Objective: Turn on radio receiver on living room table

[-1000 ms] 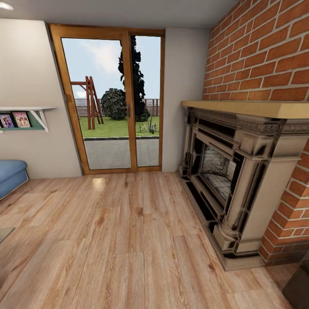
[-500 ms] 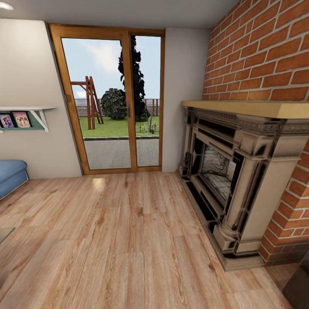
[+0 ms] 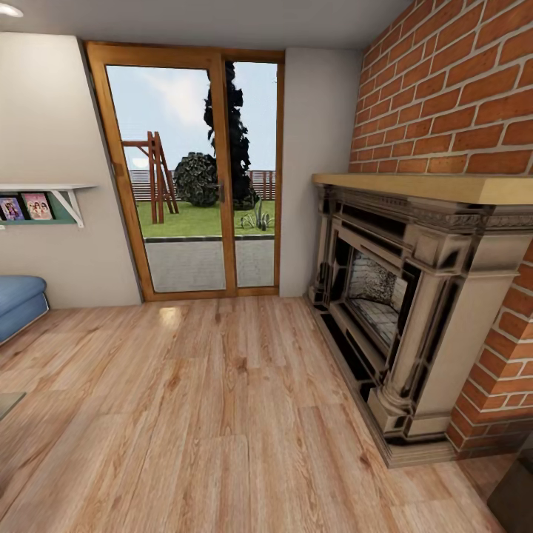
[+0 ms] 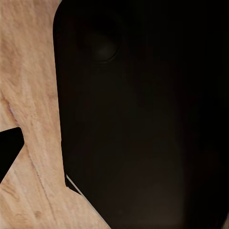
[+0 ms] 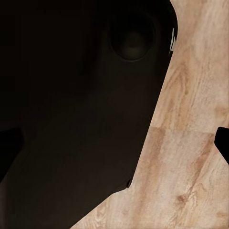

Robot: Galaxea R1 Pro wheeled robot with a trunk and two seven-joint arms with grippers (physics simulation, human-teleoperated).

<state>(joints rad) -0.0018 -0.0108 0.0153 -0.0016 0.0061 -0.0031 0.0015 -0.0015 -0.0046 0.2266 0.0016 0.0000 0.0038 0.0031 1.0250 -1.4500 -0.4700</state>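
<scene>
Task barely begun: I face the living room's glass doors [image 3: 194,174], brick fireplace [image 3: 403,296], sofa end [image 3: 18,302]; radio receiver's place not yet found, still to reach and switch; finger state I cannot tell.

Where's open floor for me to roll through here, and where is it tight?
Bare wood floor runs from the glass doors toward the camera, between the blue sofa and the fireplace. It is tightest along the fireplace's hearth base at the right.
</scene>
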